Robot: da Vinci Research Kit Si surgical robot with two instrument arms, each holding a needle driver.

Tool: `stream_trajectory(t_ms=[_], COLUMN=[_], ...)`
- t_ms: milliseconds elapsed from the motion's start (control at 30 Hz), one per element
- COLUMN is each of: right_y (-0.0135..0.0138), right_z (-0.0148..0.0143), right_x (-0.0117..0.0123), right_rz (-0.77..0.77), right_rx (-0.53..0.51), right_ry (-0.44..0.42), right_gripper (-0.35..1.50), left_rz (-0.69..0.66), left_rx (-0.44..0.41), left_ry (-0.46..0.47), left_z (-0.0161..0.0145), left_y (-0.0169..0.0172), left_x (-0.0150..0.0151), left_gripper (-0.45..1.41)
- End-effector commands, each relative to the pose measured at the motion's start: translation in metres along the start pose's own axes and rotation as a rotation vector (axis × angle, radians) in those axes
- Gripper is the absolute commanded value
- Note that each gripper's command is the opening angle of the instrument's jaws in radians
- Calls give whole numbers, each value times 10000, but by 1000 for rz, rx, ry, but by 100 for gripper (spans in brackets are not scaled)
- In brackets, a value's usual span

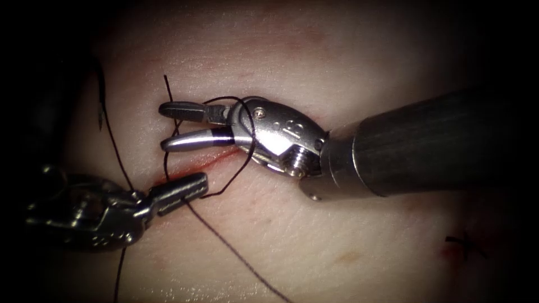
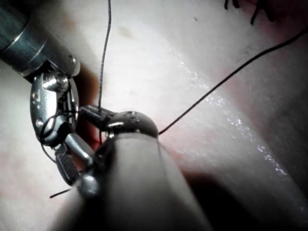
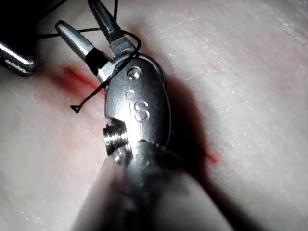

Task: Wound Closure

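Observation:
My right tool (image 1: 164,127) reaches in from the right with its jaws open over the cut (image 1: 216,157), and it holds nothing. Dark thread (image 1: 247,151) is looped around its wrist, and a short tail (image 1: 167,90) stands up between the jaws. My left tool (image 1: 197,183) sits at the lower left of the cut, shut on the thread, which trails away toward the bottom (image 1: 241,261). A thin dark curve (image 1: 100,104) in the shadow far left looks like the needle, held by neither tool. The loop (image 3: 126,53) also shows round the right tool (image 3: 77,14).
Red fluid lines the cut on the pale tissue (image 1: 314,50). Cut ends of thread (image 1: 465,242) from an earlier stitch sit at the lower right. Another strand (image 1: 119,154) runs down the left side past the left tool's wrist.

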Motion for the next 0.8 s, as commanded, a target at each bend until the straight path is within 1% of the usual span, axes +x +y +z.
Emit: stream_trajectory(t_ms=[33,67,200,300,433,533,633,700,800], right_y=[-4,-4,-5,-5,-5,-6,-8,-9,-8], right_z=[5,5,5,5,5,6,6,6,7], right_x=[-10,-11,-14,-15,-15,-17,-17,-17,-19], right_rz=[0,-1,-6,-10,-18,-21,-34,-41,-44], right_rx=[1,1,-2,-11,-25,-29,-18,-11,-12], right_ry=[-1,-2,-5,-9,-13,-15,-22,-27,-28], right_gripper=[68,71,73,73,86,89,89,83,81], left_rz=[0,1,15,-9,-40,-53,-86,-108,-135], left_rx=[-3,-10,-62,-122,-194,-201,-216,-220,-224], left_ry=[15,28,112,177,245,274,253,244,229], left_z=[5,4,4,4,5,6,7,6,3], left_y=[6,6,7,9,8,5,4,4,4], left_x=[2,2,3,3,3,-2,-4,-3,1], left_gripper=[-45,-45,-45,-45,-45,-45,-45,-45,-45])
